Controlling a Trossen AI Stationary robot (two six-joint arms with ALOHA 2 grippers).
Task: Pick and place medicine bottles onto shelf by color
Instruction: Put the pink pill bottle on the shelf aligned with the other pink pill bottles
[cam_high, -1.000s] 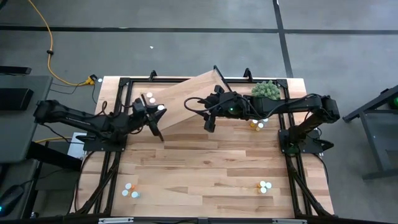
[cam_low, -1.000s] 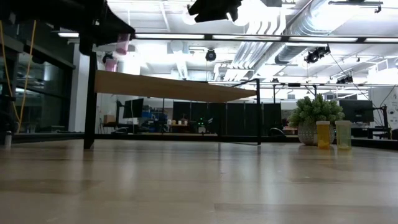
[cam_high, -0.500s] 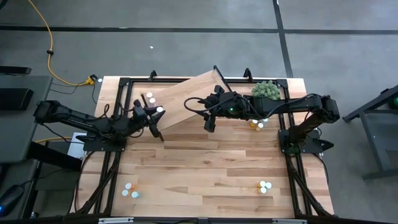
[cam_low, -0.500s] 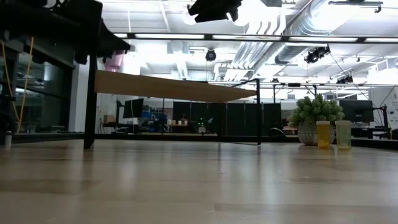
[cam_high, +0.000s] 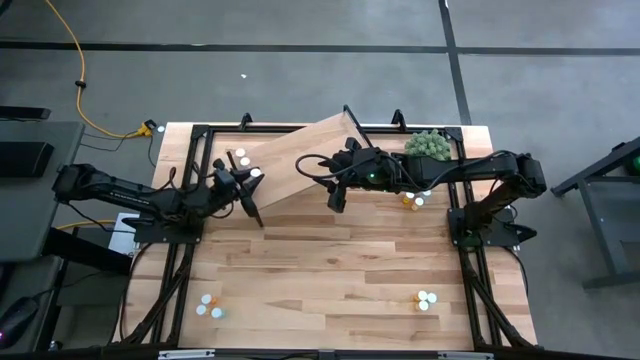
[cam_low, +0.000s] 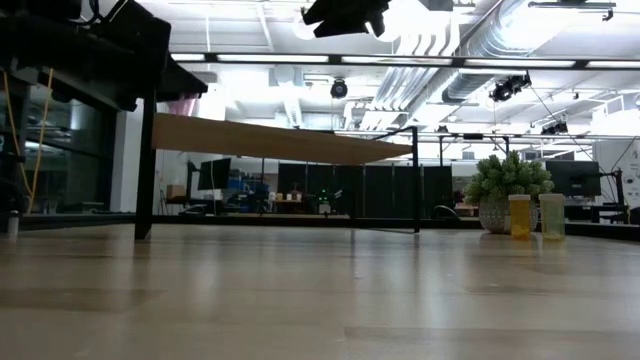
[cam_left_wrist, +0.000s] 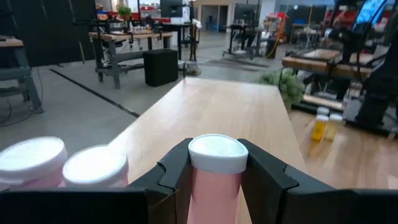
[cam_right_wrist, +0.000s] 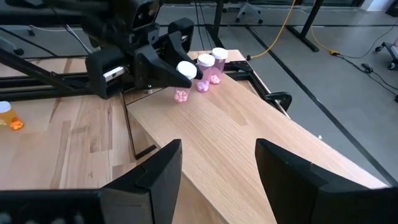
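Note:
My left gripper is shut on a pink medicine bottle with a white cap, at the left end of the light-wood shelf. Two more pink bottles stand on the shelf next to it; they also show in the left wrist view. My right gripper is open and empty above the middle of the shelf, toward its near edge. My left gripper pinches the pink bottle's body just under the cap between its two fingers. The fingers come level from the table's left. The bottle stands upright, its base at the shelf top; whether it rests there I cannot tell.
A fuzzy green plant stands at the far right, with an orange and a yellow bottle beside it. Teal and orange bottles stand near left and pale ones near right. The shelf's black legs stand on the table.
My left gripper has gone down with the pink bottle, still upright, until it is level with the shelf top beside the other two pink bottles.

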